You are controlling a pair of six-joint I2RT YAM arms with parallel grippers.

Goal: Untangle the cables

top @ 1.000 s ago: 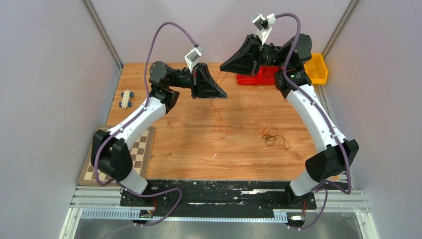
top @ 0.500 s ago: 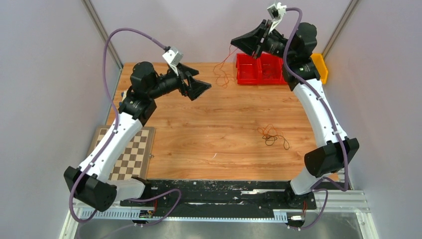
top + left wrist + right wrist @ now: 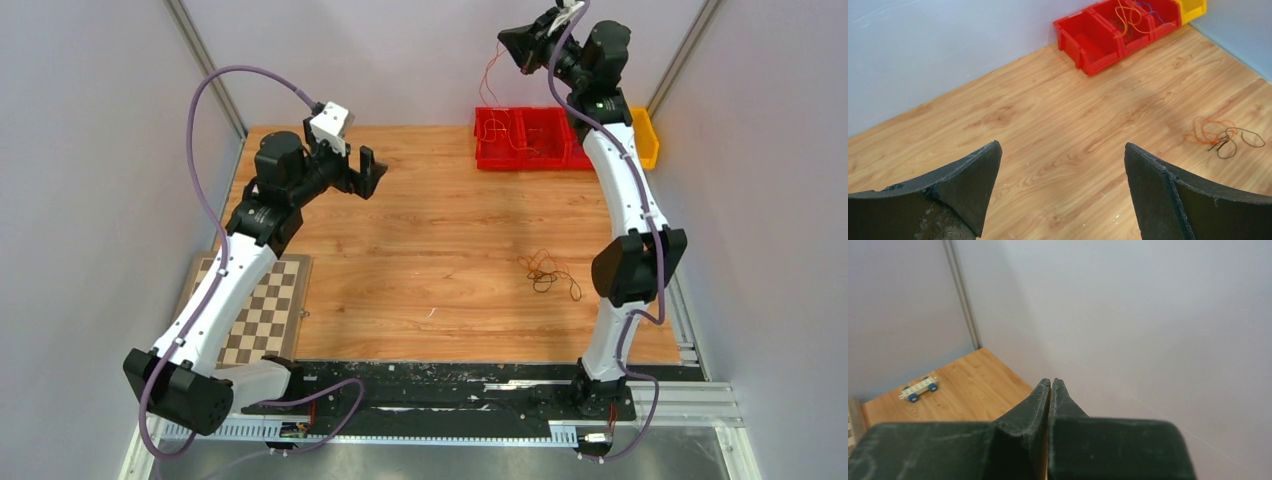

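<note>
A loose tangle of orange and dark cables (image 3: pixel 548 272) lies on the wooden table right of centre, and shows in the left wrist view as the same tangle (image 3: pixel 1220 136). My right gripper (image 3: pixel 504 40) is raised high by the back wall and is shut on one thin orange cable (image 3: pixel 487 85). That cable hangs down over the red bins (image 3: pixel 480 158), where its loops (image 3: pixel 1128 17) dangle. In the right wrist view the right gripper (image 3: pixel 1050 381) has its jaws pressed together. My left gripper (image 3: pixel 374 168) hovers open and empty over the back left of the table, and its fingers (image 3: pixel 978 175) stand wide apart.
A yellow bin (image 3: pixel 645 140) adjoins the red bins at the back right corner. A chessboard (image 3: pixel 262 310) lies at the near left under the left arm. A small white toy car (image 3: pixel 919 388) with blue wheels sits at the far left. Grey walls close in three sides.
My left gripper let go of the orange cable, opened wide and drew back to the left. The right arm swung back, carrying the cable over the red bins.
</note>
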